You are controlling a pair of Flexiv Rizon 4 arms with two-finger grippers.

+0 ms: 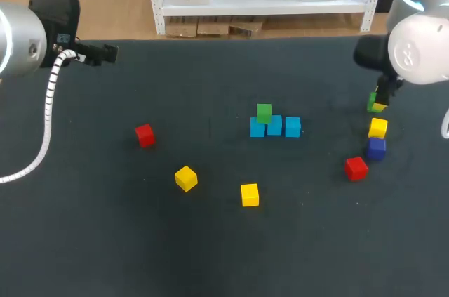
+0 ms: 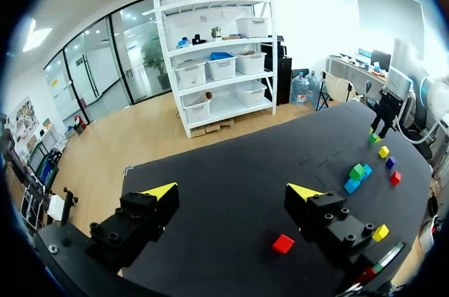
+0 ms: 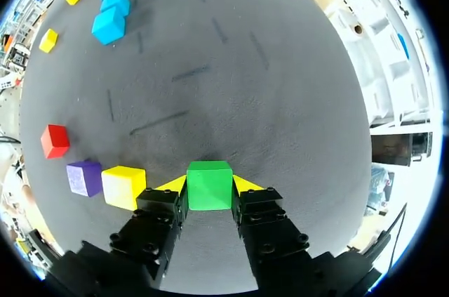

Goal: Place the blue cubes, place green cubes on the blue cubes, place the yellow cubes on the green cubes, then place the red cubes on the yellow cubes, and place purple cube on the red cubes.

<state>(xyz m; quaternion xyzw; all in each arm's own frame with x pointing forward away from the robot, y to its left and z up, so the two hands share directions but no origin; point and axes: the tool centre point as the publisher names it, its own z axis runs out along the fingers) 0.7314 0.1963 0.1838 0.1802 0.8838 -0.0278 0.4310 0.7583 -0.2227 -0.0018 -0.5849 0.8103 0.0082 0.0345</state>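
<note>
**Dark tabletop, coloured cubes, one green cube gripped**

Dark grey tabletop [image 1: 105, 241] fills the head view, with two robot arms coming in from the far corners. The left arm [image 1: 21, 37] sits at the far left edge. Its tool [image 2: 233, 192] is spread wide with nothing between the fingers. The right arm [image 1: 421, 48] reaches down over the right side of the tabletop. Its tool [image 3: 209, 185] is closed on a held green cube [image 3: 209, 170], with one yellow-tipped finger pressing each side. Whether that cube rests on the surface or is lifted cannot be told.

Near the middle, three blue cubes [image 1: 274, 126] stand in a short row, touching or nearly touching. A stacked green cube [image 1: 264, 111] sits on top of the row, toward its left end.

Just beside the right tool, on the near side, three cubes lie in a loose line. From the tool outward they are a right yellow cube [image 1: 378, 128], a purple cube [image 1: 376, 147] and a right red cube [image 1: 356, 168].

Well apart on the left lies a left red cube [image 1: 144, 135]. Toward the front are a tilted yellow cube [image 1: 186, 178] and a square-set yellow cube [image 1: 250, 194].
</note>
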